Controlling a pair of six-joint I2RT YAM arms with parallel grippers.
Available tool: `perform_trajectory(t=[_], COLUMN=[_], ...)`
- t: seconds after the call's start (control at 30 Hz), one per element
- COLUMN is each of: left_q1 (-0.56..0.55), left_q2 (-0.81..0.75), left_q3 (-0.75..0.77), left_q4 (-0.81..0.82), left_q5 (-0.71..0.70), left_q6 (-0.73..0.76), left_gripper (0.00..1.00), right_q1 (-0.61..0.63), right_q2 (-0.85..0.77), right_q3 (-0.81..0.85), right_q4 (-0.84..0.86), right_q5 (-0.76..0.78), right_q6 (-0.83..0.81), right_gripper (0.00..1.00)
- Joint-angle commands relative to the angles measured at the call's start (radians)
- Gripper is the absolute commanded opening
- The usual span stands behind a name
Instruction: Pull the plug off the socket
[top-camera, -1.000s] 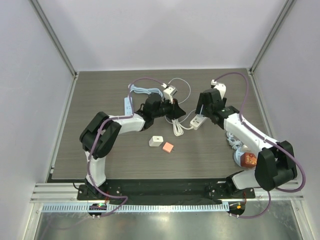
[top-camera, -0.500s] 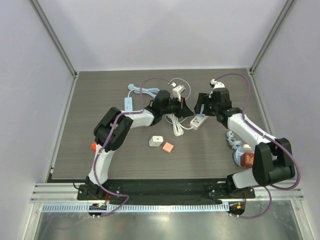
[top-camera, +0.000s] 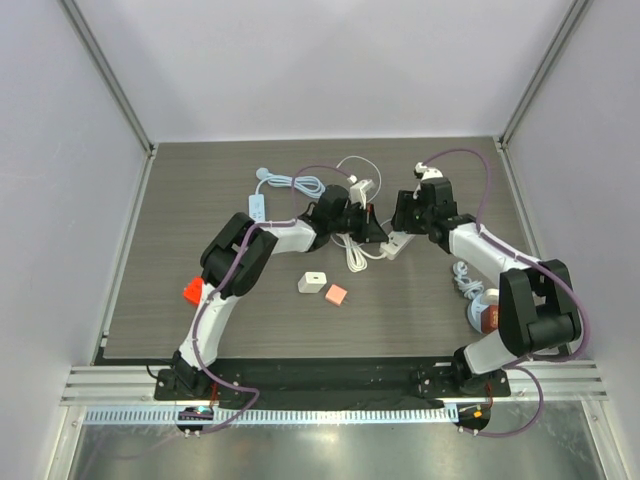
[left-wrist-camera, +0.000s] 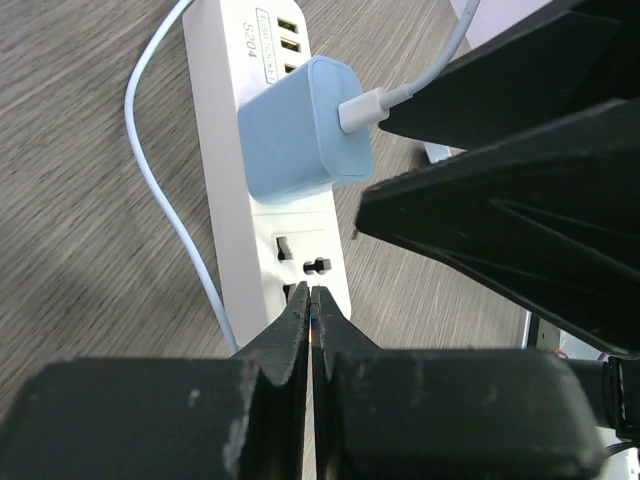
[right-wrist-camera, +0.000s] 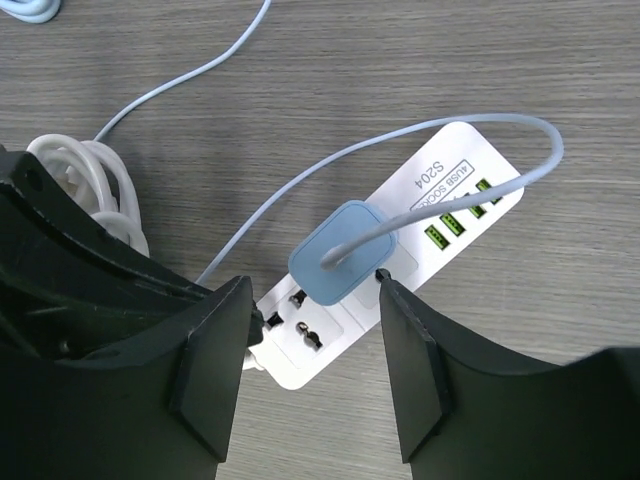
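Nearest my end of the table (top-camera: 180, 200), a white block (top-camera: 312, 283) and an orange block (top-camera: 336, 294) lie side by side. Beyond them, towards one o'clock, is the power strip (top-camera: 398, 243), with both arms meeting over it.

The plug (right-wrist-camera: 340, 250) is a pale blue, round-cornered cube seated in the white strip between the empty sockets and the row of green USB ports at the two o'clock end. Its thin cable (right-wrist-camera: 480, 125) leaves the top face and arcs over the ports.

The right wrist camera shows the right gripper (right-wrist-camera: 310, 285) with its fingers apart on either side of the plug. One tip is at the plug's corner and the other stands clear. The overhead camera hides this under the wrist.

Only the left wrist camera shows the left gripper (left-wrist-camera: 312, 300) pressed fully closed, holding nothing. Its tips rest on the strip's socket end, at six o'clock from the plug.

Just left of the strip, a coiled white cord (top-camera: 352, 255) lies on the table.
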Motion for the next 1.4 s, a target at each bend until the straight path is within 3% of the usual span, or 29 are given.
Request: perform_trajectory(t=[0.0,0.2,0.6,0.7,0.83,0.93,1.13,1.23,1.37], left_q1=[-0.007,-0.014,-0.032,-0.032,-0.032,-0.032,-0.032,-0.032,-0.035], left_q2=[-0.019,-0.003,0.061,0.067,0.077,0.077,0.08,0.07,0.066], left_q3=[0.014,0.032,0.109,0.12,0.131,0.127,0.129,0.117,0.103], left_q4=[0.011,0.011,-0.048,-0.07,-0.078,-0.073,-0.088,-0.09,-0.084], left_q5=[0.009,0.011,0.004,-0.015,-0.031,-0.042,-0.048,-0.071,-0.098], left_q6=[-0.015,-0.021,-0.018,-0.014,-0.024,-0.038,-0.038,-0.038,-0.047], left_gripper=[0.0,0.0,0.0,0.0,0.0,0.0,0.0,0.0,0.0], right_q1=[0.002,0.002,-0.004,-0.004,0.004,0.025,0.105,0.136,0.151], right_q2=[0.02,0.049,0.143,0.163,0.169,0.183,0.256,0.267,0.273], right_q3=[0.072,0.095,0.114,0.146,0.177,0.209,0.344,0.384,0.384], right_q4=[-0.006,-0.019,0.006,-0.013,-0.068,-0.163,-0.376,-0.446,-0.464], right_q5=[0.005,0.053,0.067,0.122,0.182,0.242,0.407,0.482,0.506], right_q6=[-0.014,-0.03,-0.094,0.019,0.321,0.455,0.562,0.651,0.707], right_gripper=[0.59,0.67,0.62,0.62,0.67,0.69,0.68,0.62,0.63])
